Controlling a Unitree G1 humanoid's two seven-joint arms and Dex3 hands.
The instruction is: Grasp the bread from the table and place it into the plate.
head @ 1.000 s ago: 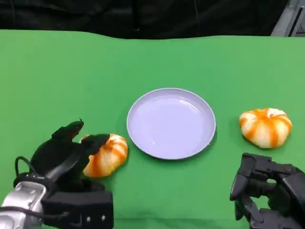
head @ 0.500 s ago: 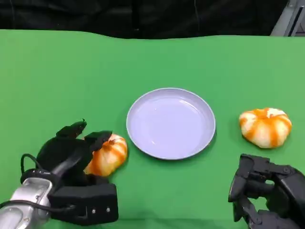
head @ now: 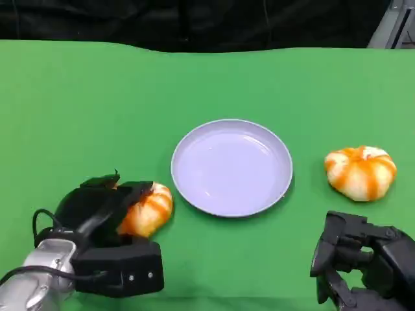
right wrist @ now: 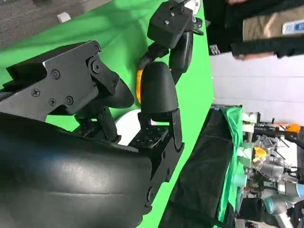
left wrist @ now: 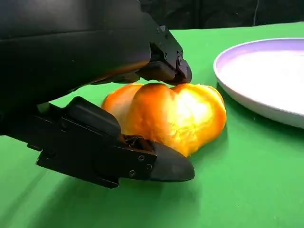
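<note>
Closing my left hand (head: 107,210) around the bread (head: 146,208) on the green table (head: 97,110), just left of the plate (head: 231,166).

From the left wrist camera I see fingers (left wrist: 161,71) lying over the top of the bread (left wrist: 171,116) and another under its near side, so the hand cups the loaf, which rests on the cloth beside the plate's rim (left wrist: 228,90). A second bread (head: 360,172) sits to the right of the plate, apart from it. My right hand (head: 363,262) hovers low at the near edge with its fingers curled in, holding nothing. The plate has nothing in it.
</note>
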